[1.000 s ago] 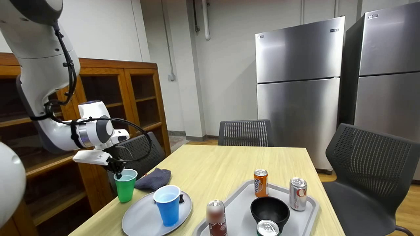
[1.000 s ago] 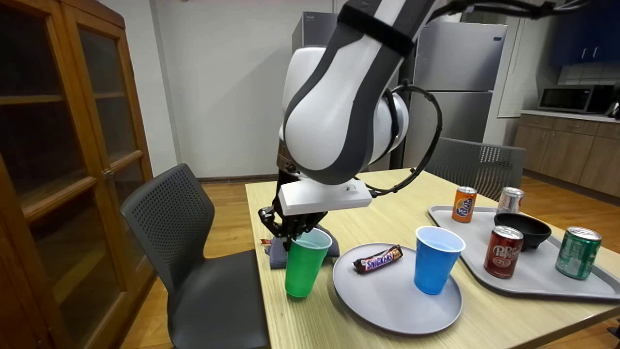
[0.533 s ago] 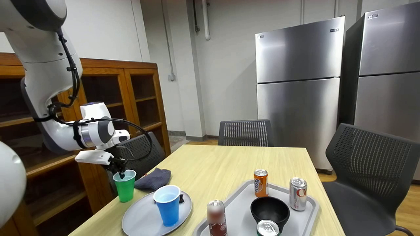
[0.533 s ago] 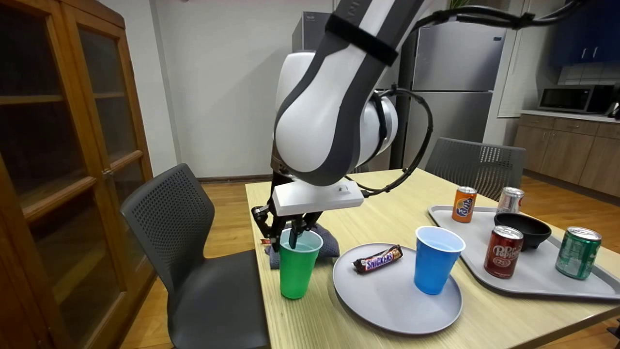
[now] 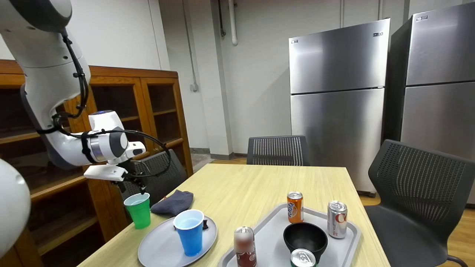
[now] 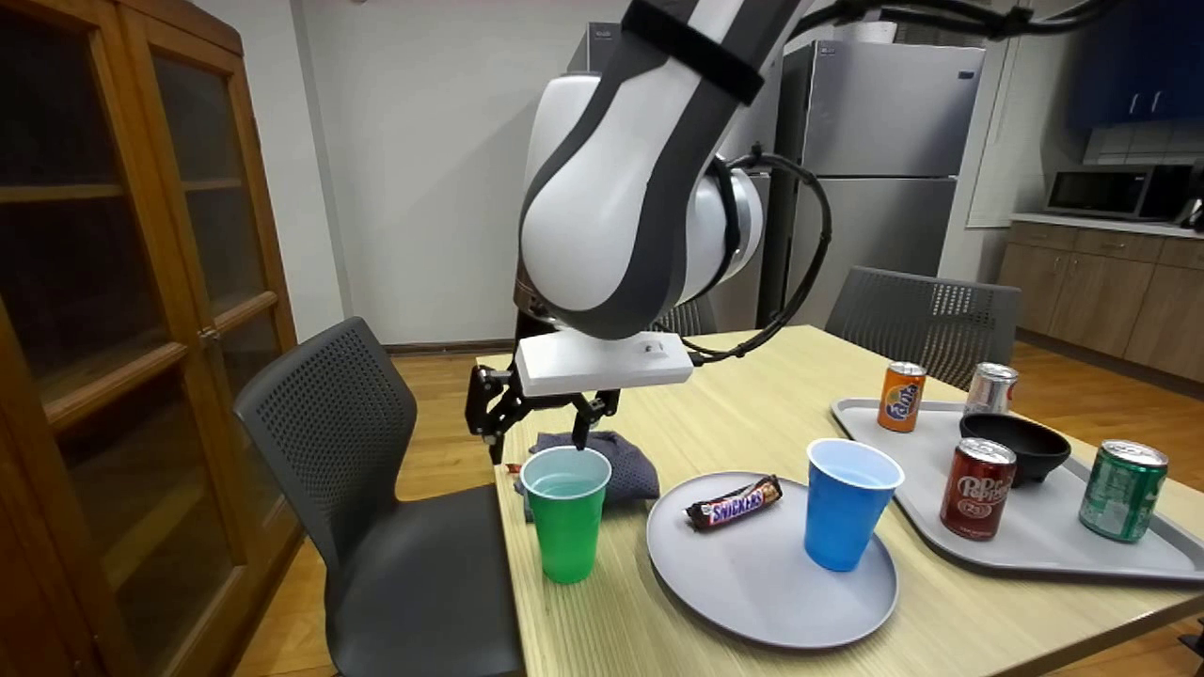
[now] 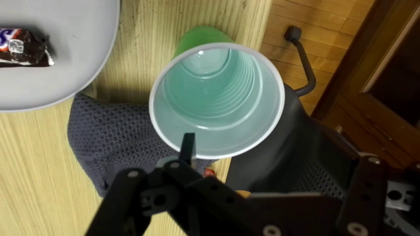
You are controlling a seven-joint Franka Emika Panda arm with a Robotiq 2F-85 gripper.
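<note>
My gripper (image 6: 537,446) stands open just above a green cup (image 6: 569,527) near the table's edge, with nothing held between its fingers. In both exterior views the fingertips are about level with the rim or slightly higher. The cup (image 5: 139,213) stands upright. From the wrist view I look into its pale, empty inside (image 7: 210,91). One dark finger (image 7: 187,146) overlaps the rim there; whether it touches, I cannot tell. The other finger is at the lower right of that view. A dark grey cloth (image 7: 115,134) lies beside the cup.
A grey plate (image 6: 752,602) holds a Snickers bar (image 6: 734,503) and a blue cup (image 6: 847,512). Farther right, a grey tray (image 6: 903,489) carries several cans and a black bowl (image 6: 1011,447). A dark chair (image 6: 414,555) stands against the table's side, near a wooden cabinet (image 6: 141,357).
The fingers, close together at the green cup's rim a second ago, have spread apart and risen. The cup has shifted slightly left and straightened from a tilt to stand upright.
</note>
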